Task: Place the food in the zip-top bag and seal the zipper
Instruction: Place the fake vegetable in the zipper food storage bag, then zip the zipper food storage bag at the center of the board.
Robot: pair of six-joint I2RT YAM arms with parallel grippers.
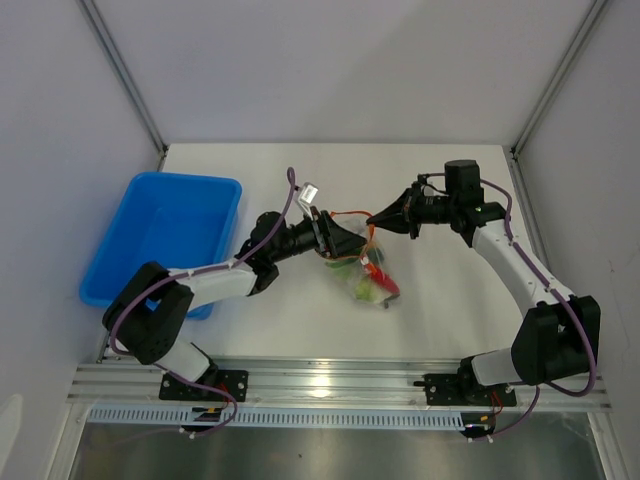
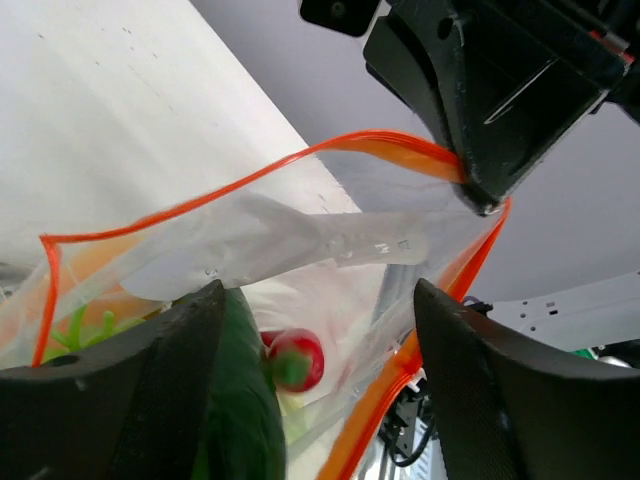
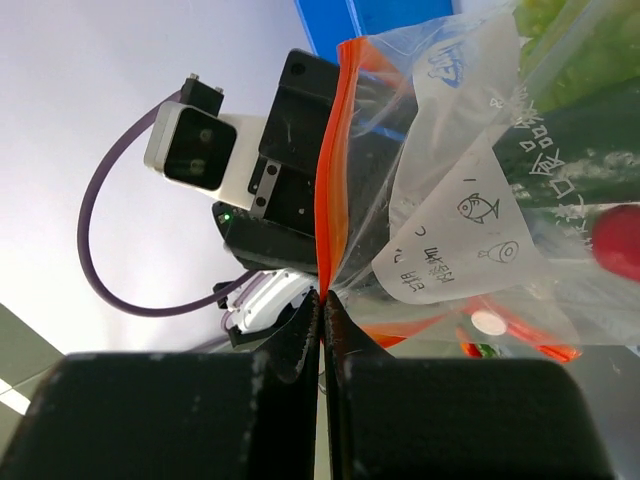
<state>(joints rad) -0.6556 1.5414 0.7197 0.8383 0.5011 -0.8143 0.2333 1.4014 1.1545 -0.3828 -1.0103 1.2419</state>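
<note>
So the small toy foods [image 2: 290, 360] sit inside the clear crinkly zip-top bag [image 1: 368, 278], over the white bench [image 1: 300, 190]. Right hand [image 3: 322, 300] is pinched tight on its orange-red zipper strip [image 3: 328, 200]; left hand [image 2: 318, 300] is spread wide at the mouth. Sealing step, I reckon: next needs pinching along that strip.

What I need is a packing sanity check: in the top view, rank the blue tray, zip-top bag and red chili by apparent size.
1. Blue tray
2. Zip-top bag
3. Red chili, inside the bag
</note>
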